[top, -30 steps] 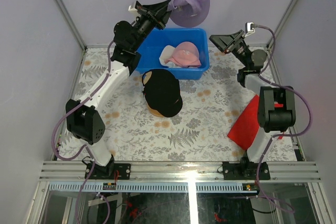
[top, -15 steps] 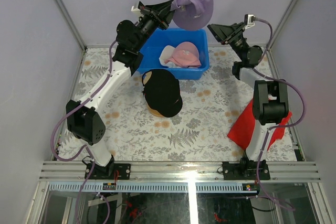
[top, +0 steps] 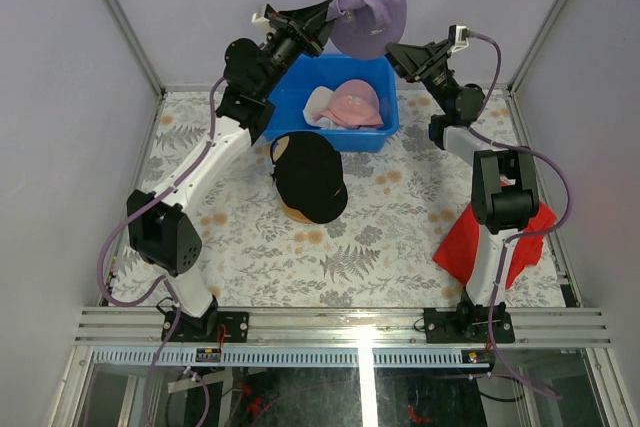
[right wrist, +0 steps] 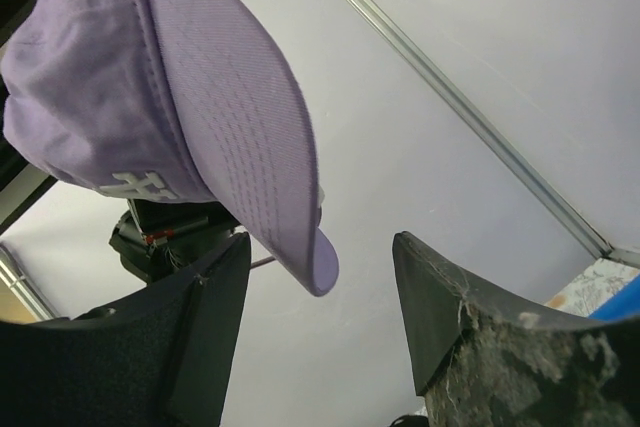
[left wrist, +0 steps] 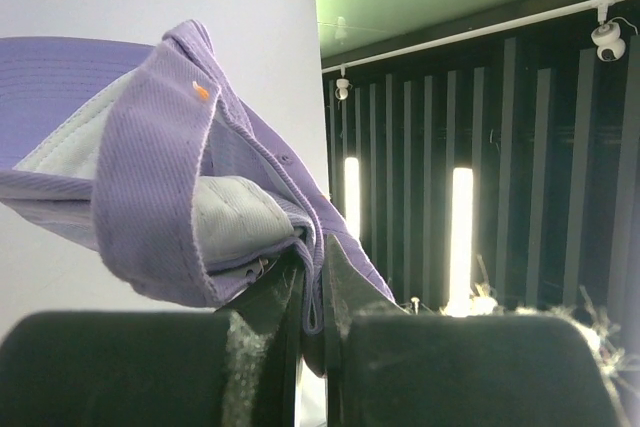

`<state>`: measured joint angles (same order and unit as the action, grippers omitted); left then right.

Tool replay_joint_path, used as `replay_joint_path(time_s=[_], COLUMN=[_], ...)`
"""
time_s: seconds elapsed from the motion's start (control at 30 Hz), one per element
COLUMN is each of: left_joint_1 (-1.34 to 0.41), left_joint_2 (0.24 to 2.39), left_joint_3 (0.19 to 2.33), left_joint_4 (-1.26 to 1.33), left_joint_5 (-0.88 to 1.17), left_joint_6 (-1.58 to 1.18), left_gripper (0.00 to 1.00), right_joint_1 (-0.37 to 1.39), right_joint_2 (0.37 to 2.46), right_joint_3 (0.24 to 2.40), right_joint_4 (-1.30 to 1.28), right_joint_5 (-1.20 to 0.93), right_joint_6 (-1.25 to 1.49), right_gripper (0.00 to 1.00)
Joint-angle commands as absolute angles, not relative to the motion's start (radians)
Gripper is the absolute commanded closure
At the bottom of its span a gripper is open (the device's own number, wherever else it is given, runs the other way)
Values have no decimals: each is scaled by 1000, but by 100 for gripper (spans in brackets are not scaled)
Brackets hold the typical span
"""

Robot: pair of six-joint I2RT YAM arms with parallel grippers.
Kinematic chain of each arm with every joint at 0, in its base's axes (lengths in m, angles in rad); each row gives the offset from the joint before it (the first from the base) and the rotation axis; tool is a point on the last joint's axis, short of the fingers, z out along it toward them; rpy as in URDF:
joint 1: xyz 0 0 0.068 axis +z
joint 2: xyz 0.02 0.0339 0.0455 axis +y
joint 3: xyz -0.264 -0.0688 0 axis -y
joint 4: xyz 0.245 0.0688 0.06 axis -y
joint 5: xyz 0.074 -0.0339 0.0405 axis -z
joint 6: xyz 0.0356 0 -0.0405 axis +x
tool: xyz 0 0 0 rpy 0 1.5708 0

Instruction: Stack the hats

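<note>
Left end effector, seen from above, is clenched on the lavender cap, raised high behind the blue bin with its pink cap, probably bound for the black cap on the tabletop. Its wrist view shows the hem pinched and ribbed fabric sagging. From the right wrist, the right end effector gapes empty beneath the stitched brim.

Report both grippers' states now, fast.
Left gripper: shut on the lavender cap.
Right gripper: open, holding nothing, close to that cap's brim.
</note>
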<state>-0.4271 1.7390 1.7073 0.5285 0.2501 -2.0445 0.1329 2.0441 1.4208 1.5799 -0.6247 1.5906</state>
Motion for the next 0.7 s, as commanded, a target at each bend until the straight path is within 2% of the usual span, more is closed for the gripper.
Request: replay_joint_path(time_s=[0.0, 0.27, 0.33, 0.67], left_joint_1=[-441, -455, -457, -457], left_joint_2=[1738, 1739, 1739, 1750], left_joint_3=[1720, 1701, 1703, 1726], left_joint_4=[580, 592, 594, 596], left_joint_5=[212, 186, 182, 166], left_joint_6=[-2303, -2303, -2303, -2299], left_gripper=[100, 100, 100, 100], right_joint_1=[152, 189, 194, 197], right_joint_2=[2033, 2053, 2052, 2031], right_joint_3=[1488, 1533, 1532, 1484], right_joint_4=[1694, 1683, 1682, 1695], right_joint_5=[-583, -571, -570, -575], right_joint_6=[1601, 1614, 1616, 1620], right_gripper=[36, 39, 43, 46])
